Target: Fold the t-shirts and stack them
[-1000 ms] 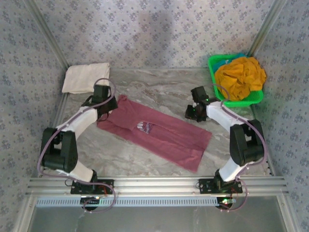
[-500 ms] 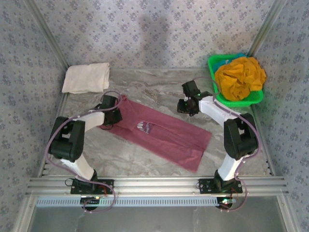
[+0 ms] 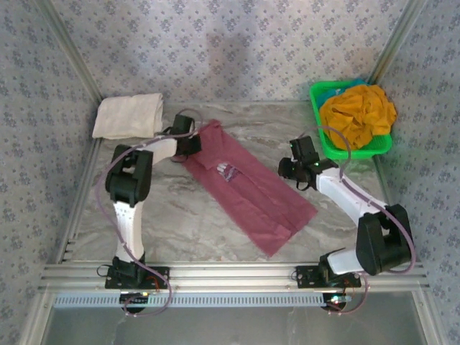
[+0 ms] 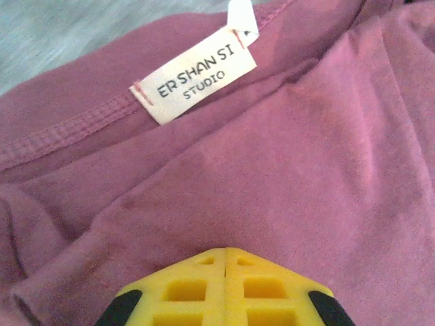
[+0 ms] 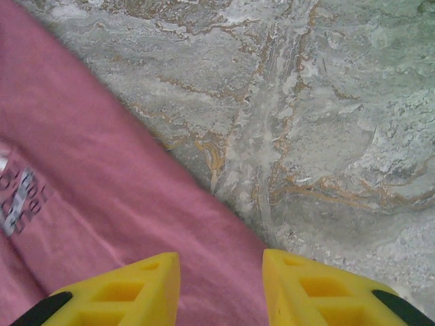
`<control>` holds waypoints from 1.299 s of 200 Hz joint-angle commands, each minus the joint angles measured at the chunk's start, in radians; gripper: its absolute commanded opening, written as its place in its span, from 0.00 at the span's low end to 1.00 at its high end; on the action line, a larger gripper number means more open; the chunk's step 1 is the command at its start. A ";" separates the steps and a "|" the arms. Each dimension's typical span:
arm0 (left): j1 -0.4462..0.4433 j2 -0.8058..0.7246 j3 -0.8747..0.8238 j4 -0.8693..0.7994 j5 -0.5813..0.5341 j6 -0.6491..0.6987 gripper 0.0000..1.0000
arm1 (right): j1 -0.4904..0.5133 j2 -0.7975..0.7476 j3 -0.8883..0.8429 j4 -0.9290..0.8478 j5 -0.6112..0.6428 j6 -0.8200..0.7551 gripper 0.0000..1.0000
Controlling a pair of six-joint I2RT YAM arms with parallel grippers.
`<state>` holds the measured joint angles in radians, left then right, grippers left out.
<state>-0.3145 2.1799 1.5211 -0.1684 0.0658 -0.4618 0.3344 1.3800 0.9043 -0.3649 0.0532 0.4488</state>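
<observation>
Jaws shut and empty, pressing on the maroon t-shirt (image 3: 251,194) near the collar at left gripper (image 4: 224,252), parted and empty at right gripper (image 5: 221,270); flattening seems in hand, hem grasp needed next

The maroon t-shirt (image 3: 251,198) is spread as a long folded strip, slanted from far left to near right on the table (image 3: 180,223). The cream-white t-shirt (image 3: 128,115) is folded at the far-left corner. The mustard-orange t-shirt (image 3: 357,111) is heaped in the green basket (image 3: 316,97).
</observation>
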 commanded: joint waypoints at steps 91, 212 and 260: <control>0.015 -0.146 0.066 0.083 -0.033 0.007 0.00 | 0.002 -0.036 0.006 0.048 -0.023 -0.055 0.40; -0.090 -0.116 -0.164 0.095 0.049 -0.222 0.00 | 0.033 0.141 0.092 0.088 -0.090 -0.079 0.39; -0.067 -0.034 -0.081 -0.017 0.046 -0.193 0.00 | 0.014 0.128 0.055 0.092 -0.099 -0.074 0.39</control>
<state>-0.3992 2.0979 1.3754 -0.0975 0.1070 -0.6674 0.3595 1.5242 0.9756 -0.2760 -0.0326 0.3908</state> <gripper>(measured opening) 0.043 0.389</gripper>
